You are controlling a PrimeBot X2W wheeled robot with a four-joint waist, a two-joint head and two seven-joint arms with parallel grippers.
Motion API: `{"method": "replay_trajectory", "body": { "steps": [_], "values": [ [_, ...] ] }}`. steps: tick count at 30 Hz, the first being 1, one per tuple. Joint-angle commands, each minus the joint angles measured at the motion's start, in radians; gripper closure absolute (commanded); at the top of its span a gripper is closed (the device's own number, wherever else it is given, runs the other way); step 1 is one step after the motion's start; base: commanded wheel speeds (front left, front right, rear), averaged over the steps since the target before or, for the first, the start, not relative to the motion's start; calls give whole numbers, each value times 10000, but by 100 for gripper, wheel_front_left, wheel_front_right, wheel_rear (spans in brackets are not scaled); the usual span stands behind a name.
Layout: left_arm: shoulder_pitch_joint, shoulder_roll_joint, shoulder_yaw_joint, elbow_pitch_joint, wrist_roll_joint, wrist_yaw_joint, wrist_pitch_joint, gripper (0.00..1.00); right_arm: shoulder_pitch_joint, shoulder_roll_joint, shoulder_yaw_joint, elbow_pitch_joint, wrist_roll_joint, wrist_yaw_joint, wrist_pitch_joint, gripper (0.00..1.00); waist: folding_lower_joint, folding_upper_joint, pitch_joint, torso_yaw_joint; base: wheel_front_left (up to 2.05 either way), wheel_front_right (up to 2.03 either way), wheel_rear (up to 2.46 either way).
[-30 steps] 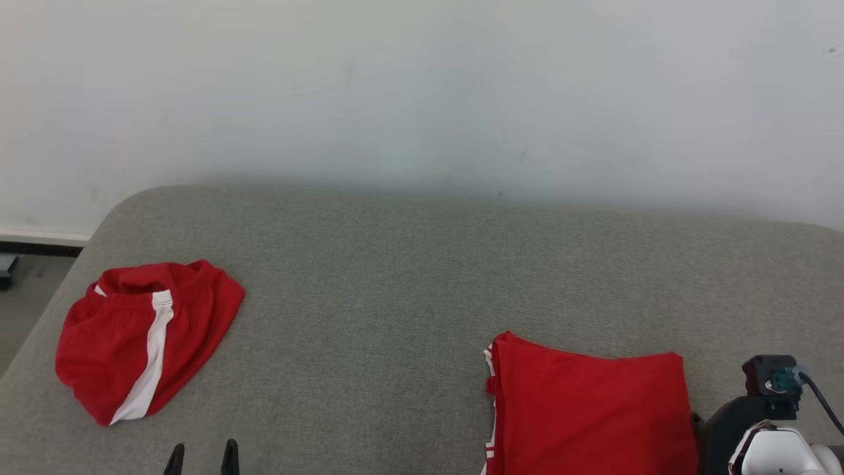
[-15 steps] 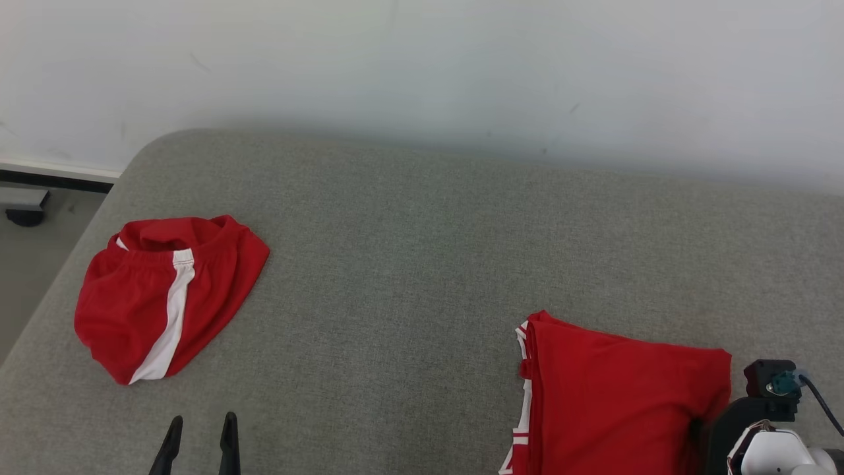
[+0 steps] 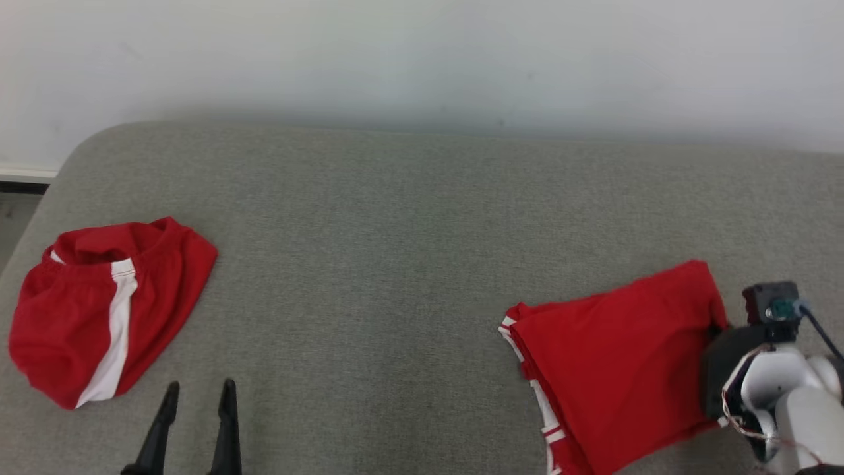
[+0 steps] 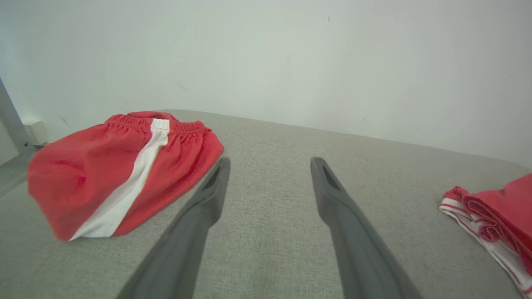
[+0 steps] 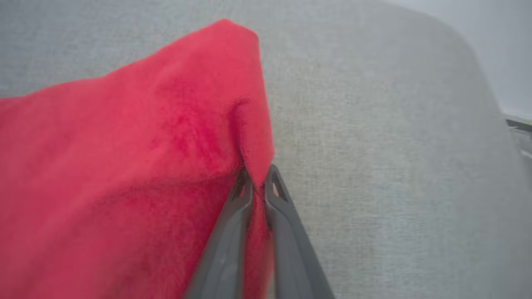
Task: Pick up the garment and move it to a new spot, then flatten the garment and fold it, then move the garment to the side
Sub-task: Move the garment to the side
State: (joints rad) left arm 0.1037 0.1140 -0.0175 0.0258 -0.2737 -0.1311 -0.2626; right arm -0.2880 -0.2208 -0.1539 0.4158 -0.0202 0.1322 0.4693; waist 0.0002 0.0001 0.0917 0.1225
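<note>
A folded red garment (image 3: 613,369) with white trim along its left edge lies at the right of the grey padded surface (image 3: 395,264). My right gripper (image 5: 257,182) is shut on the garment's (image 5: 124,166) right edge, with cloth pinched between its fingers and puckered above the tips. In the head view the pale right wrist (image 3: 765,376) sits against that edge, which is raised. My left gripper (image 3: 201,384) stands open near the front left, nothing between its fingers (image 4: 208,199). The garment's trimmed edge (image 4: 490,216) appears at the far right of the left wrist view.
Crumpled red shorts with a white stripe (image 3: 99,310) lie at the left end of the surface, just left of my left gripper (image 4: 270,162). A pale wall runs behind the surface. A strip of floor (image 3: 10,211) shows past the left end.
The head camera has shifted. My right gripper has closed on the folded garment's right edge and drawn that corner up and away, so the garment now lies skewed. The left gripper stays open.
</note>
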Motion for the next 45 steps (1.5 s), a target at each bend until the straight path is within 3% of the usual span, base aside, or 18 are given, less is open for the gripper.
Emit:
{"method": "replay_trajectory", "body": {
  "steps": [1,8,13,25,35,36,37,38,39,45],
  "values": [
    [-184,-24,49,-85,58,18,-25,0,-175,-159,27,-8,-54,-23,-157,100,-2,-1,416,-572,0,0,0],
    [-1024,-255,-744,-863,195,17,-27,0,-1632,-1354,314,519,-509,-22,-1272,100,-2,-1,1633,-1843,0,0,0],
    [-1875,245,-1783,-1141,153,18,-27,0,-2602,-2116,186,1057,-708,-23,-2352,100,-2,-1,2650,-2666,0,0,0],
    [-2826,1239,-2962,-1444,377,18,-27,0,-3959,-2015,-1268,1318,-2493,-22,-4893,100,-2,-1,4218,-3828,0,0,0],
    [-2889,1547,-3137,-1418,261,18,-27,0,-4141,-1706,-2551,918,-4056,-22,-5984,100,-2,-1,4517,-3669,0,0,0],
    [-2885,1549,-3143,-1432,249,18,-27,0,-4202,-1677,-2623,888,-4162,-22,-6007,85,-2,-1,4549,-3611,0,0,0],
    [-2885,1549,-3143,-1432,249,18,-27,0,-4202,-1677,-2623,888,-4162,-22,-6007,85,-2,-1,4549,-3611,0,0,0],
    [-2889,1546,-3161,-1437,242,18,-27,0,-4279,-1587,-2679,768,-4390,-22,-6151,50,-2,-1,4585,-3518,0,0,0],
    [-2890,1516,-3155,-1425,243,18,-27,0,-4285,-1491,-2781,738,-4476,-22,-6157,0,-2,-1,4579,-3478,0,0,0],
    [-2871,1238,-2978,-1503,393,39,-27,0,-3850,-1102,-2887,568,-4713,-22,-6270,0,-2,-1,4166,-3267,0,0,0]
  ]
}}
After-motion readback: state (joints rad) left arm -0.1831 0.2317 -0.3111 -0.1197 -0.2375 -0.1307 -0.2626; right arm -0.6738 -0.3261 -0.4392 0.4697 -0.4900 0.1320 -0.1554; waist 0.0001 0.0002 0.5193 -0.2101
